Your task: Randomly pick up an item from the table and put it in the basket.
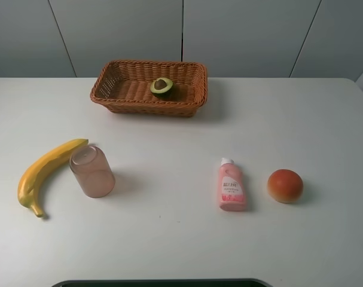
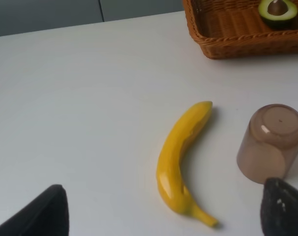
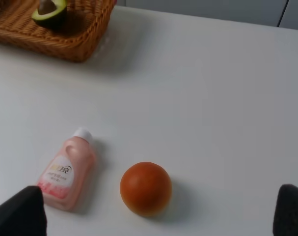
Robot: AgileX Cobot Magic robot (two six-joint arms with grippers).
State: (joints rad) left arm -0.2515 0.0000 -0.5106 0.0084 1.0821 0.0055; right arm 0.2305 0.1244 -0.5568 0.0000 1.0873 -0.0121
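The halved avocado [image 1: 161, 87] lies pit up inside the brown wicker basket [image 1: 118, 98] at the back of the white table [image 1: 181, 239]. It also shows in the left wrist view [image 2: 278, 12] and the right wrist view [image 3: 49, 12], each time inside the basket [image 2: 237, 44] [image 3: 65, 46]. Neither arm shows in the exterior high view. My left gripper [image 2: 161, 219] is open and empty, over the table's left side near the banana. My right gripper [image 3: 153, 216] is open and empty, near the round fruit.
A yellow banana [image 1: 42, 173] and a pink cup turned upside down [image 1: 92, 171] lie at front left. A pink bottle [image 1: 231, 185] and a round orange-red fruit [image 1: 284, 185] lie at front right. A dark edge [image 1: 163, 282] runs along the front.
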